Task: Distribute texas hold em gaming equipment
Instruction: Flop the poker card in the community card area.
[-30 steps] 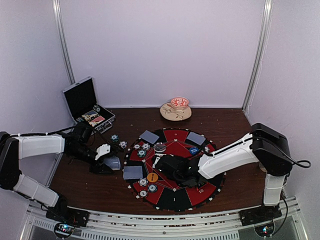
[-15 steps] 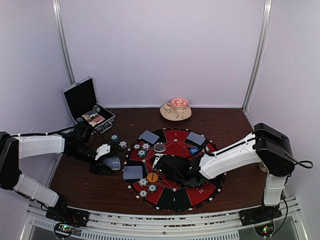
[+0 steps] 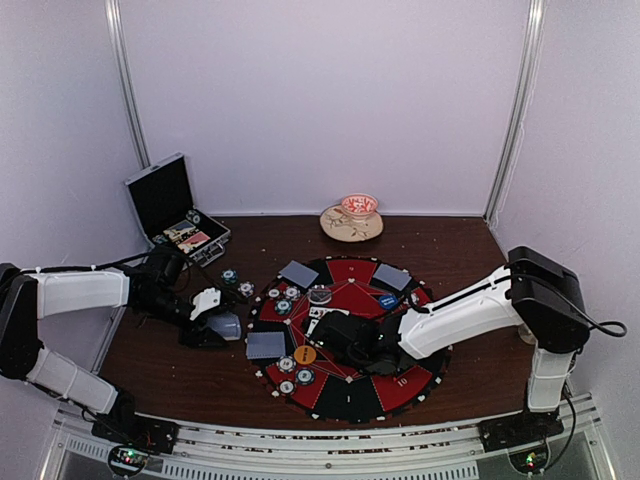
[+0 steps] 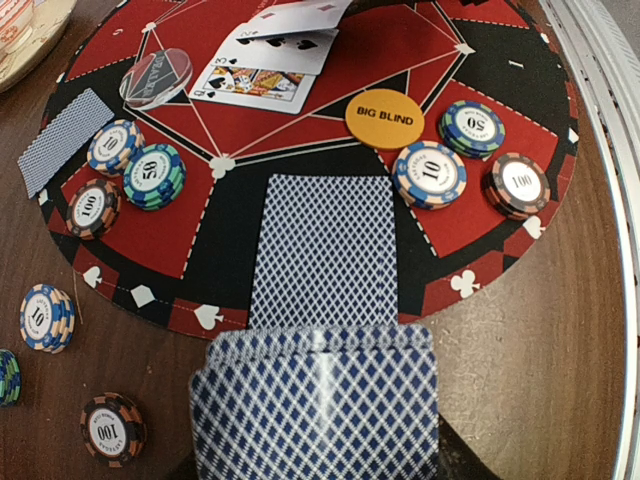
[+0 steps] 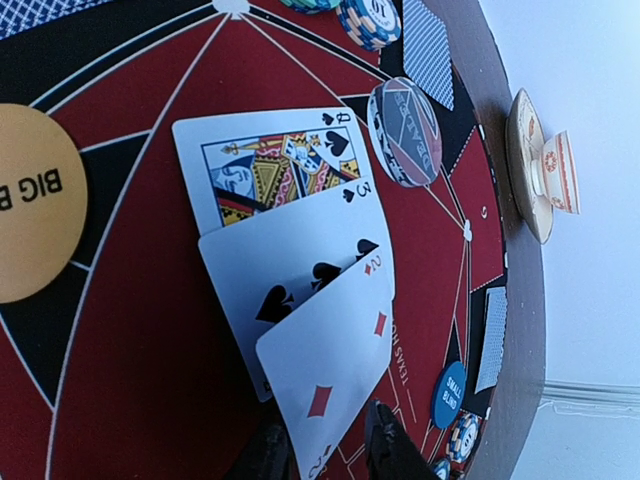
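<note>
Top external: right gripper (image 3: 325, 328) over the middle of the mat (image 3: 352, 272), nearer the face-up cards (image 3: 322, 313) than the left gripper (image 3: 212, 322), which is beside the mat. Left wrist: left gripper grasping a diamond-patterned blue deck (image 4: 315, 405). Right wrist: right gripper released, jaws parted astride the two of diamonds (image 5: 325, 370), which lies face-up on the mat, long axis slanting from lower left to upper right.

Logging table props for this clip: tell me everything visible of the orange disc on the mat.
The orange disc is round, flat and thin, apparently plastic, with BIG BLIND printed in black on top. It lies flat on the round mat where red and black fields meet, beside the face-up cards. A stack of chips marked 10 sits close by; whether they touch is unclear.
</note>
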### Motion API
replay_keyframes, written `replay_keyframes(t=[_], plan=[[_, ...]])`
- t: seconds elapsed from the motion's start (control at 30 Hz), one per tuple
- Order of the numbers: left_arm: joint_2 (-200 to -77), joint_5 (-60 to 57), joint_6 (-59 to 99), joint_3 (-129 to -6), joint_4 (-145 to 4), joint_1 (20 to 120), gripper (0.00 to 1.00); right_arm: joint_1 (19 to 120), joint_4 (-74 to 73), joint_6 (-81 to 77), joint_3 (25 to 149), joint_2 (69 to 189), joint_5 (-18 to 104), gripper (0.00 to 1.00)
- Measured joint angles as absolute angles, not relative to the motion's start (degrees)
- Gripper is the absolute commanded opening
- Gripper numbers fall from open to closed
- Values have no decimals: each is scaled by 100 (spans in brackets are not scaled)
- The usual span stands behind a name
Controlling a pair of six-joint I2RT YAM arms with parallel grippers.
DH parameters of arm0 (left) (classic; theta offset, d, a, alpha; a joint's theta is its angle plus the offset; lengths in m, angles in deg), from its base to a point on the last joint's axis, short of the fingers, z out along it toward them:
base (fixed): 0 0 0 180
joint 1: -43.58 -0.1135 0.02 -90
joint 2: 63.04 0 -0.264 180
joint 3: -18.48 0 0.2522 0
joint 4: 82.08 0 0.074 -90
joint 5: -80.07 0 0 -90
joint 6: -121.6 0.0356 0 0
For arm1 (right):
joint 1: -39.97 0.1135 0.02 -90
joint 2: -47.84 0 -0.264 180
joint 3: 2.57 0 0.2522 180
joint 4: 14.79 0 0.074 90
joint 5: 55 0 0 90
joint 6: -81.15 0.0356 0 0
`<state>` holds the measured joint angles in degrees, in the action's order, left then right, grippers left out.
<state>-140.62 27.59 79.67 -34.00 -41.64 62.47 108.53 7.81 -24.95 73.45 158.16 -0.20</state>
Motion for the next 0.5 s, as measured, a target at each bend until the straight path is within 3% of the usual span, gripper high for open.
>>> replay_keyframes(t=[0.5], plan=[[-14062, 2759, 7965, -3400, -4164, 6247, 52, 10912, 1046, -2451, 7350, 15814, 61, 32]])
